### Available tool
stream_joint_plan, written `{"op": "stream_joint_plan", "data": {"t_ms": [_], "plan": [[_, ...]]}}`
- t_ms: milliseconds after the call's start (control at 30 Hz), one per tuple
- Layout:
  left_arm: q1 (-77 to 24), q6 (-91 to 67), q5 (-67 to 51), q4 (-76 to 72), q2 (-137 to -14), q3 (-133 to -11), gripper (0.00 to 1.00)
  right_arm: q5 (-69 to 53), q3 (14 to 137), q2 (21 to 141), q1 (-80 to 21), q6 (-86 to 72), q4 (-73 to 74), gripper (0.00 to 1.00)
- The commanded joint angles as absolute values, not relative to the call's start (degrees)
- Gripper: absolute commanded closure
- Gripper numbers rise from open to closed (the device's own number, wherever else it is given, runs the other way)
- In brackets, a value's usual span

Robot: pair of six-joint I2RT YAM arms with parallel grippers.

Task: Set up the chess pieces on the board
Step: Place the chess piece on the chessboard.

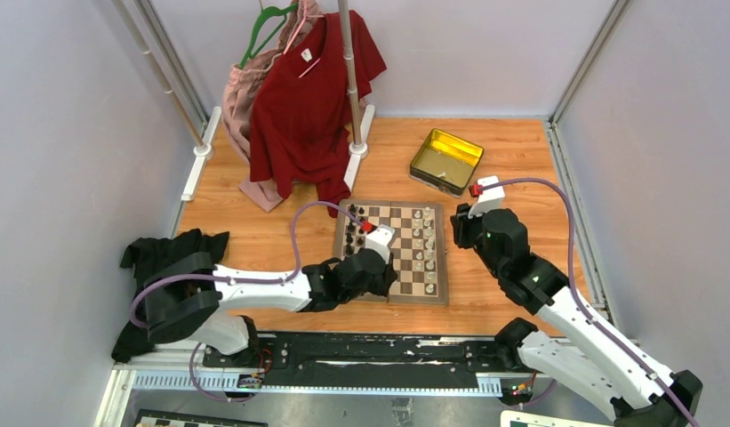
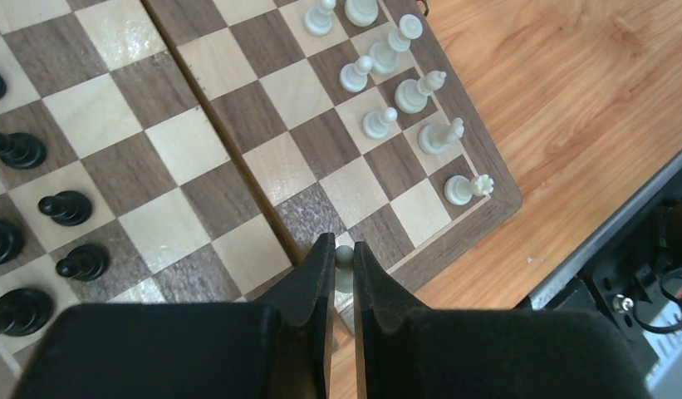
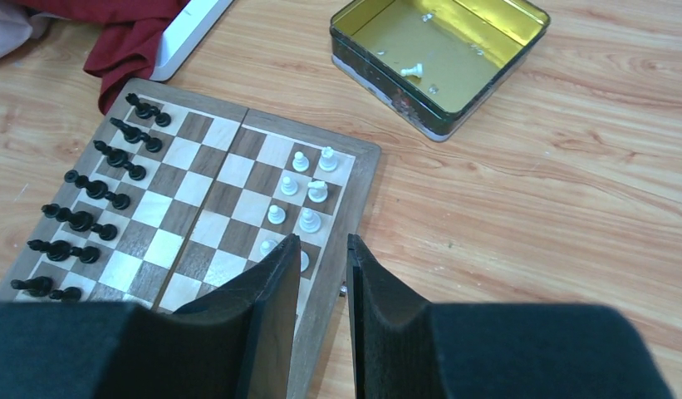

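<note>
Left gripper (image 2: 343, 247) pinches a white pawn (image 2: 344, 257) at the near edge of the chessboard (image 2: 188, 150) — apparently to seat it; right gripper (image 3: 321, 249) hangs open, empty.

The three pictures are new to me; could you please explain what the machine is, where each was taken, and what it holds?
These are two robot arms bolted at the near edge of a table. The wide picture comes from a fixed camera above and behind them: left arm on the left, right arm on the right. The other two come from a camera on each wrist, looking along its own claw. On the table are a chessboard, black pieces lined along one side and white pieces along the other, a gold tin with one white piece lying inside, plus a red shirt on a rack. The left claw is shut on a white pawn at the board's edge; the right claw is open and empty.
</note>
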State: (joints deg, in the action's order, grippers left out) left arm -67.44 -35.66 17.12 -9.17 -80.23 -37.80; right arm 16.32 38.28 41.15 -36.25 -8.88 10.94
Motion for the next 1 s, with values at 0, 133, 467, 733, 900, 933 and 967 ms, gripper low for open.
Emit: {"op": "stream_joint_plan", "data": {"t_ms": [0, 133, 467, 733, 900, 933, 967], "plan": [[-70.9, -31.4, 28.7, -19.3, -84.2, -37.1, 1.00, 26.3, 37.0, 38.7, -40.1, -9.4, 10.0, 0.69], [-73.4, -29.6, 33.5, -23.0, -88.3, -37.8, 1.00, 30.3, 36.2, 37.5, -42.1, -9.8, 11.2, 0.69], [-79.0, -26.0, 43.4, -29.0, -95.0, -39.4, 1.00, 33.1, 35.3, 35.5, -44.3, -11.0, 13.5, 0.69], [-80.5, -24.6, 46.3, -34.6, -96.8, -38.7, 1.00, 33.5, 35.2, 35.8, -44.7, -11.0, 13.8, 0.69], [-80.8, -23.6, 46.9, -39.1, -97.7, -37.8, 1.00, 33.8, 35.1, 35.9, -45.1, -11.1, 14.1, 0.69], [-80.9, -23.5, 46.9, -39.6, -98.0, -37.8, 1.00, 33.9, 35.1, 36.0, -45.2, -11.1, 14.1, 0.69], [-80.9, -23.4, 46.9, -40.0, -98.2, -37.8, 1.00, 34.0, 35.1, 36.2, -45.3, -11.1, 14.1, 0.69]]}}
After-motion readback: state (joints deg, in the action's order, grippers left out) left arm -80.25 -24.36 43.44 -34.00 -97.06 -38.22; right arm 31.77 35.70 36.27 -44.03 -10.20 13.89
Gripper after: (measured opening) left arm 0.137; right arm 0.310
